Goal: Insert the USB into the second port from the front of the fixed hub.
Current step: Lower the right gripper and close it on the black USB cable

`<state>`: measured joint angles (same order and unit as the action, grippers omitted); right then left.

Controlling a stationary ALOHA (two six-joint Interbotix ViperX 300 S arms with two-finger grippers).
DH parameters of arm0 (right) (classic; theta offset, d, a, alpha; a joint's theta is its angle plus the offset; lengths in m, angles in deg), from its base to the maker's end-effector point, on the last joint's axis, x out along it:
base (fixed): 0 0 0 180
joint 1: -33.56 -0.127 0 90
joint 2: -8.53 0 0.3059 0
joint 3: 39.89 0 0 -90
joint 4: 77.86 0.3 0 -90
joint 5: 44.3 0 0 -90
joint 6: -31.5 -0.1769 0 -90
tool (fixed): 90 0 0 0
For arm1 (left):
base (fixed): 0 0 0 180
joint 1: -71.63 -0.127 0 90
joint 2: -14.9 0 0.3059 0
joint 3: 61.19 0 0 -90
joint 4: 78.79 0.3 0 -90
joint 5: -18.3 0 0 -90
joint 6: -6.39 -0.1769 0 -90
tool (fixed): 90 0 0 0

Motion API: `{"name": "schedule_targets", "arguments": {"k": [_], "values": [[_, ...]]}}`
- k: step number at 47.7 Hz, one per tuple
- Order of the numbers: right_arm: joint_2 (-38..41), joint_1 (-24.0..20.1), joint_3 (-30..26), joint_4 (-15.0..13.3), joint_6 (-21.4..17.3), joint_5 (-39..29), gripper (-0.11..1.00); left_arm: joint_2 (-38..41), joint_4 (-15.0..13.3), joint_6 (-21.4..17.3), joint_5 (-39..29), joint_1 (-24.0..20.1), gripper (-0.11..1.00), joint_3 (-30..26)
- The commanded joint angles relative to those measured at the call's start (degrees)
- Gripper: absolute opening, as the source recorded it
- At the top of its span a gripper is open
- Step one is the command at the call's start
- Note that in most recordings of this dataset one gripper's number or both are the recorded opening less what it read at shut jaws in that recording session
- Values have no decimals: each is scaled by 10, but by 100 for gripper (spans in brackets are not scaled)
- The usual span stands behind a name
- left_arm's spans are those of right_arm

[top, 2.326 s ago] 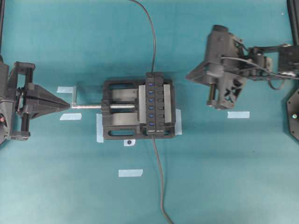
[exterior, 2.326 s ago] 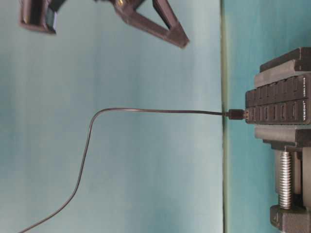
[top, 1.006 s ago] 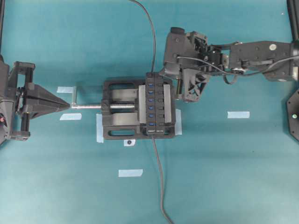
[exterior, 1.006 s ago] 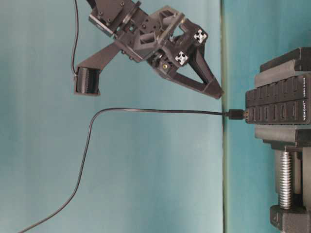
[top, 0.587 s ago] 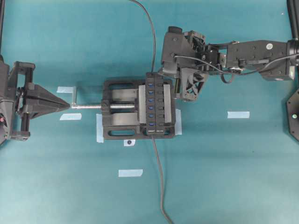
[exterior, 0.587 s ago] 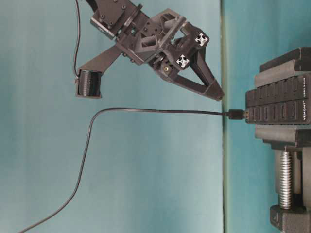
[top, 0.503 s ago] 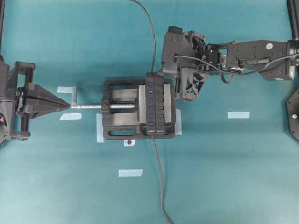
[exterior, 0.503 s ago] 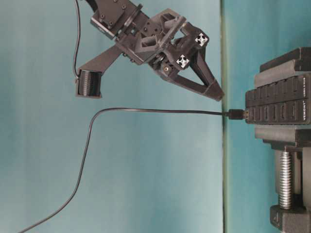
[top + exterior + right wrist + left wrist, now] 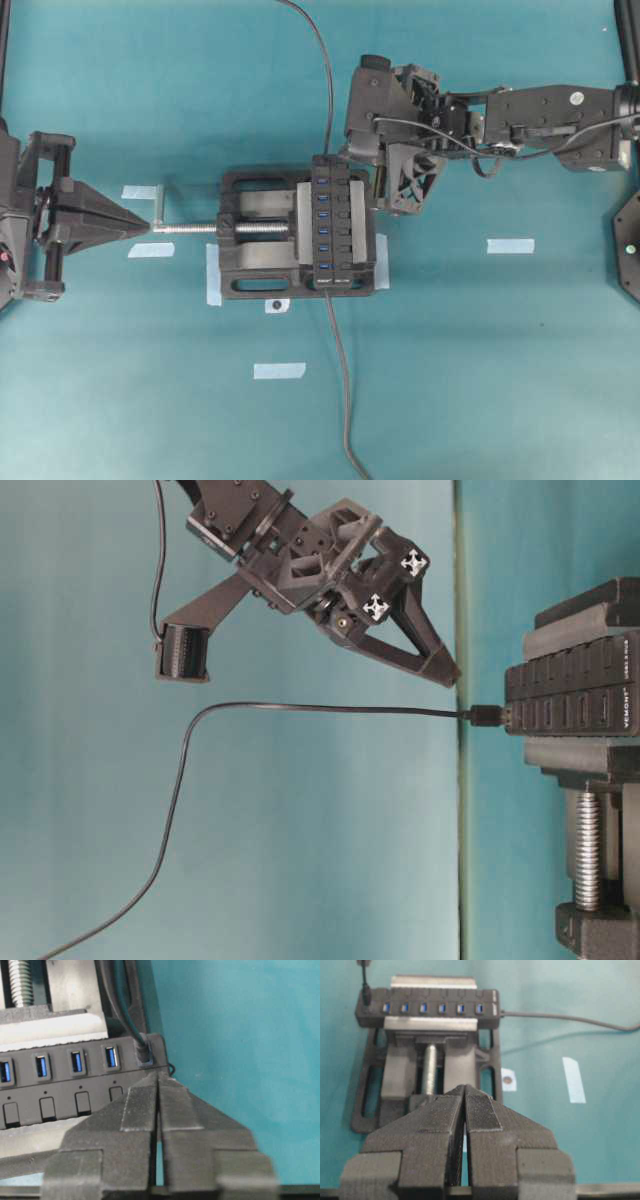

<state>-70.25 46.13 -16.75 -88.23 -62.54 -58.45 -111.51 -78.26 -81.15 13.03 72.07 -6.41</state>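
The fixed hub [image 9: 335, 225] is a black bar with blue ports, clamped in a vise. The USB [image 9: 144, 1054] stands plugged into the port at the hub's far end, and its thin cable [image 9: 328, 90] runs off the top edge. My right gripper [image 9: 157, 1076] is shut and empty. Its tips hover just beside that plug, over the hub's end corner, and the table-level view shows the gripper [image 9: 447, 672] a short gap from the USB [image 9: 487, 716]. My left gripper [image 9: 143, 225] is shut and empty, pointing at the vise's screw handle, far from the hub [image 9: 435, 997].
The black vise [image 9: 262, 235] with a silver screw [image 9: 195, 228] holds the hub mid-table. The hub's own cable [image 9: 343, 390] runs to the near edge. Pale tape strips [image 9: 510, 245] lie on the teal mat around it.
The right arm swung left from the table's right side and came down to the hub's far end, then barely shifted in the last second. The left arm has stayed still.
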Motion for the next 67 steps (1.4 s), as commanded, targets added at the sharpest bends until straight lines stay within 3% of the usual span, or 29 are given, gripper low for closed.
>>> {"name": "schedule_targets", "arguments": {"k": [1,6,16,18,27,67], "values": [[-7,3,-13,0,1,6,12,2,2,-1,4,1,0,-11],[-3,4,-13,0,1,7,31,1,1,-1,4,1,0,-11],[10,1,-20,2,0,11,86,1,1,-1,4,1,0,-12],[11,0,-23,3,0,12,93,1,1,-1,3,1,0,-14],[17,-1,-33,2,0,15,88,0,1,0,4,1,0,-14],[36,-1,-35,3,-2,53,88,0,2,0,3,1,0,-12]]}}
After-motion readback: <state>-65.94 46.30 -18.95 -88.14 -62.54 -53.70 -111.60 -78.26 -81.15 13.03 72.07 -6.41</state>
